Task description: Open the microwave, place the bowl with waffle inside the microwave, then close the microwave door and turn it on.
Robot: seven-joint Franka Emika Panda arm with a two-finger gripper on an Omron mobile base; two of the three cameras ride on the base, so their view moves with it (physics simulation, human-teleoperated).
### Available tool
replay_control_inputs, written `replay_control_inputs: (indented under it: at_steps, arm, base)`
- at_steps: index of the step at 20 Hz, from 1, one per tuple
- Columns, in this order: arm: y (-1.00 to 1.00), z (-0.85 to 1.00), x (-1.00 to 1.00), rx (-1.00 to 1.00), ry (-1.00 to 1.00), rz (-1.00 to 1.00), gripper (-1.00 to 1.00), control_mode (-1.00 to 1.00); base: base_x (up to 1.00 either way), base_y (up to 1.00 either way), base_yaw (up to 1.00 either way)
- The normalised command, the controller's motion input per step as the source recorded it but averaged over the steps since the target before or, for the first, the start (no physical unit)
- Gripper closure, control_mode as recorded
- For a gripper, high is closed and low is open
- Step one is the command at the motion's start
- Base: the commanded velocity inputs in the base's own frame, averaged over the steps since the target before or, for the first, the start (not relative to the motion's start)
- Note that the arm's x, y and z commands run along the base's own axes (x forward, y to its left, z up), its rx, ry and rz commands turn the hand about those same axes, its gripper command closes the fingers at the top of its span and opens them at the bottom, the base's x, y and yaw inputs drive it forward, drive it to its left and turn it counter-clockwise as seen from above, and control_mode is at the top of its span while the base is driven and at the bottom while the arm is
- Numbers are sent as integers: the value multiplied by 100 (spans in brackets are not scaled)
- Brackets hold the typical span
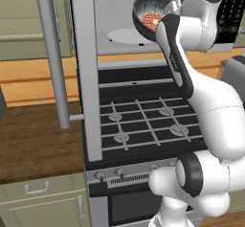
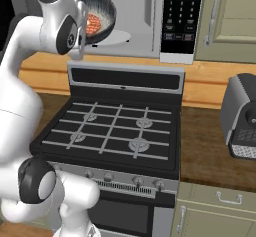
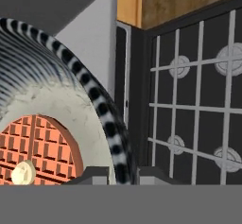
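The microwave [image 1: 112,10] stands open above the stove. Its door [image 1: 86,73] is swung out to the left, edge-on, with the long bar handle [image 1: 51,53] in front of it. The white turntable [image 1: 125,36] lies bare in the pale cavity. My gripper [image 1: 166,19] is shut on the rim of the speckled bowl [image 1: 146,3], holding it tilted on its side just in front of the cavity, above the turntable [image 2: 118,37]. The orange waffle [image 1: 151,19] rests inside the bowl [image 2: 103,7]. In the hand view the bowl rim [image 3: 101,106] runs between my fingertips [image 3: 94,175], with the waffle [image 3: 40,147] to its left.
A black gas stove [image 2: 112,131] with grey grates sits directly below. The microwave's black button panel [image 2: 181,13] is at the right. A dark grey appliance [image 2: 241,116] stands on the wooden counter [image 2: 205,146] to the right. Pale cabinets [image 1: 21,20] flank the microwave.
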Motion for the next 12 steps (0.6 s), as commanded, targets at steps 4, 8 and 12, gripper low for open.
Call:
replay_control_inputs:
  at_steps: [4,8,12]
  arm:
    - [11,-1,84,0,3,7,100,-100]
    - [8,-2,77,0,3,5,100,-100]
    - [1,-4,65,0,6,2,100,-100]
  base:
    - [0,0,0]
    - [0,0,0]
    - [0,0,0]
